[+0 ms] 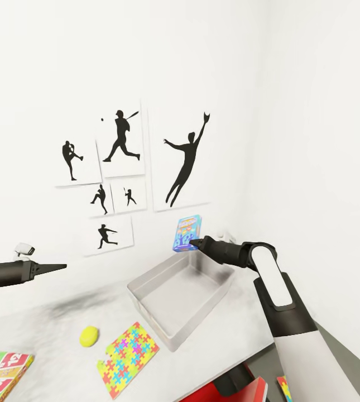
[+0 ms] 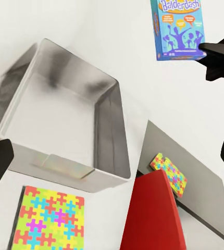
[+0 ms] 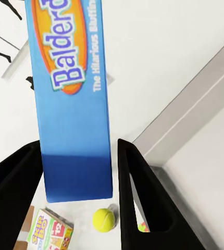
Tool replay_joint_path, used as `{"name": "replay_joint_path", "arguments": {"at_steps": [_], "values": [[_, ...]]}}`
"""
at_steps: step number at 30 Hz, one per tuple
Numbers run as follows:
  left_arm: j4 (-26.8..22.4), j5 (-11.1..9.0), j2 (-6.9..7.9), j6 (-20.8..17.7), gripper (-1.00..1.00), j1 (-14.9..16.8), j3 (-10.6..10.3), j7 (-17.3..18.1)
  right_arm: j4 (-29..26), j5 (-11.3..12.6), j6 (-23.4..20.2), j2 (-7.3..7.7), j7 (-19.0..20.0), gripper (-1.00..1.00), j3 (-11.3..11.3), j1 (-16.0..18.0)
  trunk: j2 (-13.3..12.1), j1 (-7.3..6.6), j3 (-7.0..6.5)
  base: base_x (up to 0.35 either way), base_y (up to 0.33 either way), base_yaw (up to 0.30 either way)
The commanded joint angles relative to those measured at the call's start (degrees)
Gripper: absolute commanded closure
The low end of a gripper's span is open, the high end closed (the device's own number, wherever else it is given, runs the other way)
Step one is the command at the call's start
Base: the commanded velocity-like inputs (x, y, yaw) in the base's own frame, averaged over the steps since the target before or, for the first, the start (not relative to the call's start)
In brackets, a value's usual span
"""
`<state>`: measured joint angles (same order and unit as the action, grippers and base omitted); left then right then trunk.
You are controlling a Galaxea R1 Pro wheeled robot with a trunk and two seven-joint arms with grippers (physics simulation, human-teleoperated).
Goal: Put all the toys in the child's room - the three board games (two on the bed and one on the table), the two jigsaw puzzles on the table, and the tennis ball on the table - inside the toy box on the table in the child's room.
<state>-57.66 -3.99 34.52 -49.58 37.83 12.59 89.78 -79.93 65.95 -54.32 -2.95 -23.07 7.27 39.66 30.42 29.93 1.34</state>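
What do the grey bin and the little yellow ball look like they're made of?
The toy box looks like brushed metal or smooth grey plastic: its walls show soft, streaky sheen. Being a render, it's hard to settle. The tennis ball looks matte yellow-green, probably felt-covered rubber, though no fuzz can be made out.

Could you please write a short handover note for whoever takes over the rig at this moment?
Right gripper: shut on the blue board game, held above the far end of the toy box.
Left gripper: holds nothing; whether open or shut is unclear.
Toy box: empty, on the table.
On the table: tennis ball, jigsaw puzzle, second board game.
Another puzzle lies on the lower grey desk.
Done: nothing in the box yet. Left: everything.
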Motion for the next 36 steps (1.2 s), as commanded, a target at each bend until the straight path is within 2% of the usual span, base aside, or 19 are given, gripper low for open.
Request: {"name": "replay_joint_path", "arguments": {"at_steps": [1,22,30,36], "values": [[0.0,0.02,0.02,-0.61,-1.0,0.05,-0.02,0.22,-0.05,0.58,-0.08,-0.02,-0.59,1.0,0.04,0.06,0.12,0.03,0.13,0.002,0.0,0.0],[0.0,0.01,0.02,-0.61,-1.0,0.05,-0.02,0.22,-0.05,0.58,-0.08,0.04,-0.61,1.0,0.0,0.06,0.12,0.03,0.13,0.027,0.0,0.0],[0.0,0.01,0.02,-0.61,-1.0,0.05,-0.02,0.22,0.21,0.64,0.11,0.03,-0.66,1.0,-0.71,0.06,0.12,0.03,0.13,0.0,0.0,0.0],[0.0,0.02,0.02,-0.61,-1.0,0.05,-0.02,0.22,6.74,0.69,0.13,0.08,-0.66,1.0,-3.33,0.35,0.12,0.03,0.13,0.0,0.0,0.0]]}}
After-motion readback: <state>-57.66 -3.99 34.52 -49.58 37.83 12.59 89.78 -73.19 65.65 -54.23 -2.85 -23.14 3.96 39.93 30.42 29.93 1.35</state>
